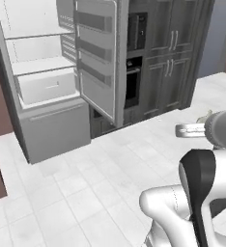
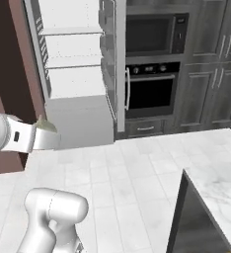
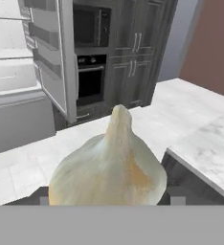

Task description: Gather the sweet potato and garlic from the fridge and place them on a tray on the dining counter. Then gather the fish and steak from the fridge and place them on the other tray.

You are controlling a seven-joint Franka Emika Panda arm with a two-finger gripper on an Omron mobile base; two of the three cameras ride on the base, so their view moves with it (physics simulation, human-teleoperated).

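A pale cream garlic (image 3: 109, 167) bulb sits between my gripper (image 3: 111, 195) fingers, with the jaws shut on it and its pointed tip facing away. In the base views the gripper (image 1: 190, 128) (image 2: 48, 136) hovers above the white floor with the garlic (image 1: 202, 117) (image 2: 45, 124) peeking over the hand. The fridge (image 1: 37, 62) (image 2: 73, 64) (image 3: 13, 72) stands open ahead, and its shelves look bare. The marbled dining counter (image 2: 216, 183) (image 3: 207, 148) lies to my right. The sweet potato, fish, steak and both trays are out of view.
The open fridge door (image 1: 98, 58) juts into the room beside a dark cabinet run with a built-in oven (image 2: 149, 91) and a microwave (image 2: 152, 34). Wide white tiled floor (image 1: 86, 173) separates me from the fridge. A reddish-brown wall (image 3: 209, 43) stands at the right.
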